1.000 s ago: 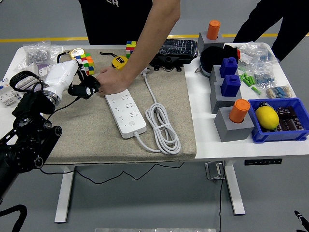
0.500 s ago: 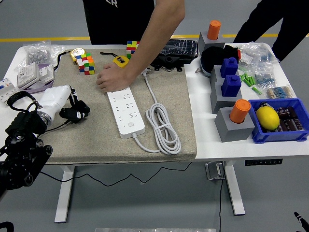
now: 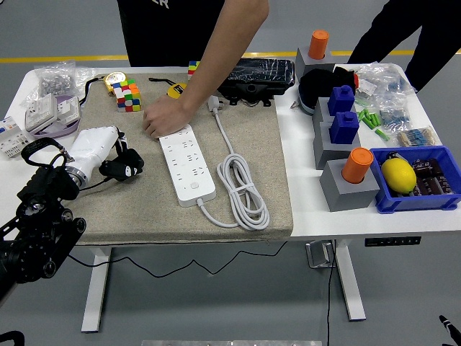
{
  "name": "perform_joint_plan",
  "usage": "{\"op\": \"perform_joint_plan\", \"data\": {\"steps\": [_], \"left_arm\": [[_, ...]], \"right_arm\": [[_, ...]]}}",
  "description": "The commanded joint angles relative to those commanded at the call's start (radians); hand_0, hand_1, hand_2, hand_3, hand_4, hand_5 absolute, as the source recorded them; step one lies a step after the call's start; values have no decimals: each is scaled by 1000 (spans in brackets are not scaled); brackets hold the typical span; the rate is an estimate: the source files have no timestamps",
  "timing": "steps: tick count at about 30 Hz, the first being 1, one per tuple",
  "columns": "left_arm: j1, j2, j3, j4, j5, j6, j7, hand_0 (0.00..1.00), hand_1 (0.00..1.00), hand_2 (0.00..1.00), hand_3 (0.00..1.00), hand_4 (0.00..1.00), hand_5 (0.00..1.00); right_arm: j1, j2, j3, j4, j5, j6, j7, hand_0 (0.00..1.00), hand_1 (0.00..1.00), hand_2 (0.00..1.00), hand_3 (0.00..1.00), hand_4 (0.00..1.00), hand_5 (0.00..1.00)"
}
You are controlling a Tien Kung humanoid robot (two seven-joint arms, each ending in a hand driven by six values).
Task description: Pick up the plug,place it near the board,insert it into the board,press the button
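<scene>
Our left hand (image 3: 122, 166) hangs over the mat.
Its dark fingers curl in, though we cannot tell around what; a person's hand (image 3: 164, 117) steadies the white board (image 3: 186, 163).

The board (image 3: 187, 163) lies on the mat (image 3: 144, 209), its cord (image 3: 241, 189) coiled right, left hand (image 3: 122, 166) left.

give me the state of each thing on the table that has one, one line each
left hand: shut on the black plug, over the mat, left of the board
black plug: held, not inserted
power strip: flat on the mat, sockets empty, far end under the person's hand
white cable: coiled right of the strip
white plug: loose on the mat
blue bin: holds a lemon
</scene>
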Motion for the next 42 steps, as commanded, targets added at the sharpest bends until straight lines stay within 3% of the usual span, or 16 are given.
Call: {"op": "perform_joint_plan", "data": {"steps": [1,6,7,12,13,18,19,24,25,28,30,31,36,37,42], "left_arm": [[-1,0,-2,-2,-1,1,-3,234,366,397,482,980,199],[-9,0,-12,-1,1,-10,-1,234,366,397,482,980,199],[-9,0,-13,-1,1,-13,-2,275,491,498,523,998,262],[-12,0,-16,1,4,-31,2,275,491,498,523,998,262],[-11,0,-17,2,5,-32,2,339,559,551,546,998,284],[-11,-1,-18,7,9,-42,6,339,559,551,546,998,284],[-10,-1,-17,8,9,-43,5,406,659,670,640,998,304],[-3,-5,-27,-4,9,-30,0,406,659,670,640,998,304],[0,-5,-34,-12,9,-30,-3,684,828,847,861,998,422],[10,-6,-53,-42,-12,-28,-22,684,828,847,861,998,422],[16,-6,-66,-64,-44,-28,-42,684,828,847,861,998,422],[19,-6,-71,-73,-66,-28,-52,852,948,963,959,998,890],[45,-13,-99,-120,-220,-38,-104,852,948,963,959,998,890],[50,-15,-104,-126,-259,-44,-116,990,998,998,987,998,998],[82,-22,-148,-164,-459,-102,-169,990,998,998,987,998,998]], "right_arm": [[0,0,0,0,-1,0,0,785,739,723,779,998,944],[4,-1,-5,0,4,1,2,785,739,723,779,998,944],[4,-1,-5,0,5,1,3,785,739,723,779,998,943],[5,-2,-3,0,3,0,2,785,739,723,779,998,943],[4,-2,-2,0,2,0,2,785,739,723,778,998,944],[3,-3,-1,0,0,-1,2,785,739,723,778,998,944],[4,-3,-1,0,0,-1,2,785,739,722,779,998,944],[3,-1,-3,0,2,0,1,785,739,722,779,998,944],[3,-1,-4,0,2,0,1,785,739,722,778,998,945],[1,0,-5,0,4,0,1,785,739,722,778,998,945],[0,1,-7,0,6,0,0,785,739,722,778,998,945],[-1,0,-8,0,6,0,0,785,739,722,778,998,945],[-4,1,-8,0,6,-1,-1,785,739,722,778,998,945],[-4,2,-7,0,6,-1,-1,785,739,722,778,998,945],[-7,6,-7,0,1,1,-2,785,739,722,778,998,945]]}}
